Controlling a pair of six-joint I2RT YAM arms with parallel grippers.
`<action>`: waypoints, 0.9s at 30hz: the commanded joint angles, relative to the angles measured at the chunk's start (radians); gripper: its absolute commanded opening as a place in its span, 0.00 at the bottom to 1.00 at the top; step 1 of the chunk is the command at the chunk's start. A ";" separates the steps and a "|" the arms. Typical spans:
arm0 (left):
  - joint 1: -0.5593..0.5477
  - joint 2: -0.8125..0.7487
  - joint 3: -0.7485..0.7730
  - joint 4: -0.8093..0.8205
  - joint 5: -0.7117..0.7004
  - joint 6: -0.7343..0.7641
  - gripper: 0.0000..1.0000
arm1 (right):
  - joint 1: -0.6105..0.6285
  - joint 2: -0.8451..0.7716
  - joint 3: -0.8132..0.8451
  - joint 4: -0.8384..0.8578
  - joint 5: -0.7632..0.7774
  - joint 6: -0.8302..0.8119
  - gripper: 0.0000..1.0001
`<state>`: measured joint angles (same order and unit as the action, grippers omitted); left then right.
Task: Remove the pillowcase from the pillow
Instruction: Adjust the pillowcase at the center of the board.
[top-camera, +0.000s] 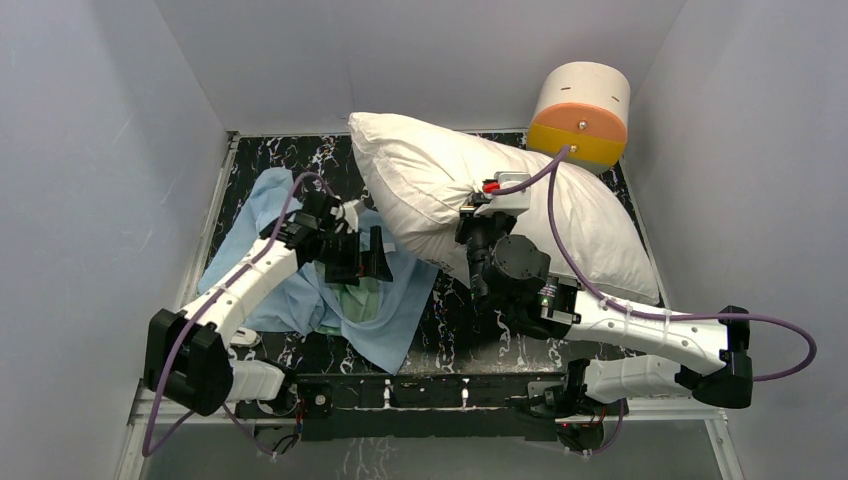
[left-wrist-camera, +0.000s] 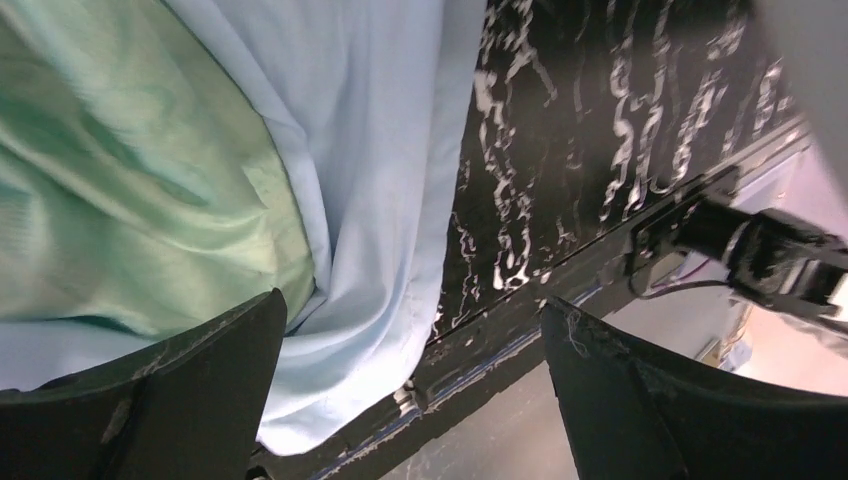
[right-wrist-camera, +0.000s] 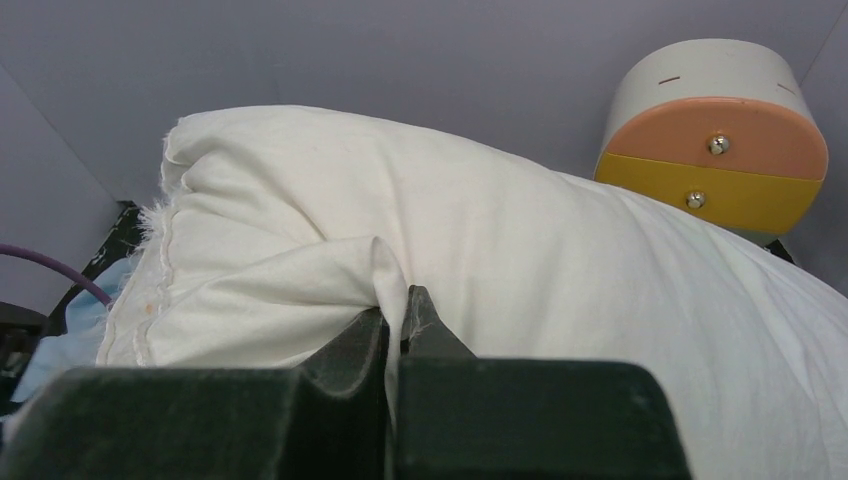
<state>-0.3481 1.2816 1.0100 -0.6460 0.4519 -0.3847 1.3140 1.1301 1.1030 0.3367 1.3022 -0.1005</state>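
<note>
The white pillow (top-camera: 470, 190) lies bare at the middle and back right of the table, apart from the pillowcase. My right gripper (top-camera: 478, 215) is shut on a pinched fold of the pillow's fabric (right-wrist-camera: 395, 290) at its near side. The light blue pillowcase (top-camera: 300, 290) lies crumpled at the left, its mint-green satin inside showing (top-camera: 360, 300). My left gripper (top-camera: 372, 262) is open just above the pillowcase, nothing between its fingers (left-wrist-camera: 200, 390). In the left wrist view the blue cloth (left-wrist-camera: 370, 150) and green satin (left-wrist-camera: 130, 190) lie below the jaws.
A round cream-and-orange drum (top-camera: 580, 112) stands at the back right, touching the pillow. The black marbled table (top-camera: 460, 330) is walled by grey panels on three sides. The table's front rail (left-wrist-camera: 520, 330) shows under the left gripper. Purple cables run along both arms.
</note>
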 joint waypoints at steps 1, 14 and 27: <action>-0.098 0.051 -0.087 0.104 -0.081 -0.101 0.98 | -0.035 -0.044 0.033 0.012 0.107 0.045 0.00; -0.254 0.282 -0.198 0.309 -0.339 -0.195 0.34 | -0.051 -0.093 0.007 -0.071 0.123 0.117 0.00; 0.123 -0.078 0.324 0.007 -0.556 0.042 0.00 | -0.065 -0.142 -0.024 -0.120 0.134 0.167 0.00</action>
<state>-0.4660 1.2545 1.1496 -0.5304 -0.0704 -0.4824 1.2827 1.0389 1.0756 0.2012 1.3029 0.0273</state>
